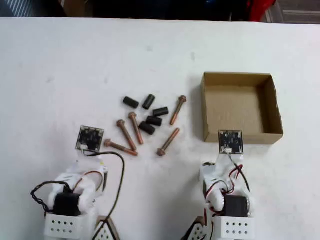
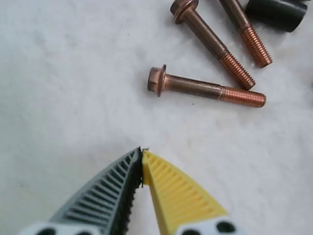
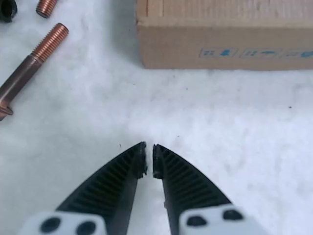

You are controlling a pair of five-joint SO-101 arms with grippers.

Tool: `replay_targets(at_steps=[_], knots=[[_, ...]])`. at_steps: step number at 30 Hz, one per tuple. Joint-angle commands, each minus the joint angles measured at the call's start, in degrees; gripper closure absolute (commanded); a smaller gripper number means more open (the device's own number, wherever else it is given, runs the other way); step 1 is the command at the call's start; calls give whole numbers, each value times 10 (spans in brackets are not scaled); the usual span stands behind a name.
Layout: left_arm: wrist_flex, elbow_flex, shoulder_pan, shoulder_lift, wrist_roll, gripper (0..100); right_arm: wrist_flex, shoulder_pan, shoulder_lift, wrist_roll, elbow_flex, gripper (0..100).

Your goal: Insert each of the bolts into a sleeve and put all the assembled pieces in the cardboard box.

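Note:
Several copper bolts and several black sleeves lie loose and separate on the white table, in a cluster left of the open cardboard box. My left gripper, with one grey and one yellow finger, is shut on nothing just short of the nearest bolt. Two more bolts and a sleeve lie beyond it. My right gripper, with black fingers, is shut and empty in front of the box wall, with a bolt off to one side.
Both arms sit low at the table's near edge, the left arm and the right arm. Bare table stretches behind and to the left of the parts. The box holds nothing.

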Motion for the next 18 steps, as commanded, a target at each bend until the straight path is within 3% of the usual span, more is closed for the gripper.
replay_targets(at_steps=[1, 11, 18], knots=[[4, -2, 3, -6, -2, 977, 3, 4, -4, -2, 5, 981], [4, -2, 3, -6, -2, 977, 1, -7, -5, -4, 5, 981], [4, -2, 3, -6, -2, 977, -68, -140, -5, -2, 5, 981]])
